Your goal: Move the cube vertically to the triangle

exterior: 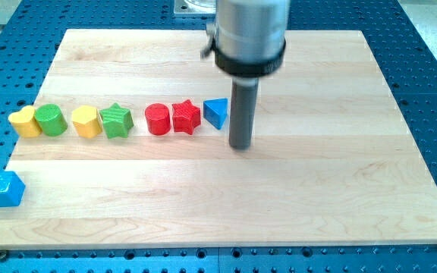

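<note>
Camera view: my tip (240,146), a bare rod holding nothing, stands just right of the blue triangle (216,113), mid-board. The blue cube (4,189) (likely light, rigid, easily spun) overhangs the tabletop's left edge near the bottom-left corner; push its flat face squarely.

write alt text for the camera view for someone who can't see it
A dark rod ends with my tip on a wooden board, just right of a blue triangle that closes a row of yellow, green and red blocks. A blue cube sits alone at the board's lower left edge.
</note>
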Tool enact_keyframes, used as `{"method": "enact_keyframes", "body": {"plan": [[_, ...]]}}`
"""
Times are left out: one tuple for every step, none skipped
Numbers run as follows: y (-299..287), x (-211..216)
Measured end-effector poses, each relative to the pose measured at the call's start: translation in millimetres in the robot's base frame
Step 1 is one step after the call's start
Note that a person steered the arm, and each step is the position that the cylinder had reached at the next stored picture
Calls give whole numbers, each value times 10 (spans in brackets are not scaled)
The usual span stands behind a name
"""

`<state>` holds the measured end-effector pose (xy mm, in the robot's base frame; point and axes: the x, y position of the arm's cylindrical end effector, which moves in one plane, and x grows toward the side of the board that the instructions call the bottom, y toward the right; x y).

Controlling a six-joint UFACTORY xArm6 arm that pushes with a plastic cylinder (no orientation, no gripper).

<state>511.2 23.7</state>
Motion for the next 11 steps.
{"method": "enact_keyframes", "body": {"plan": [[-1490, 709], [-2865, 1056], [-3283, 1016], [-3270, 926], [-3277, 578], [-3172, 337], [-2497, 335], [-2217, 320], [-2719, 197], [-1647, 198], [-676, 213]]}}
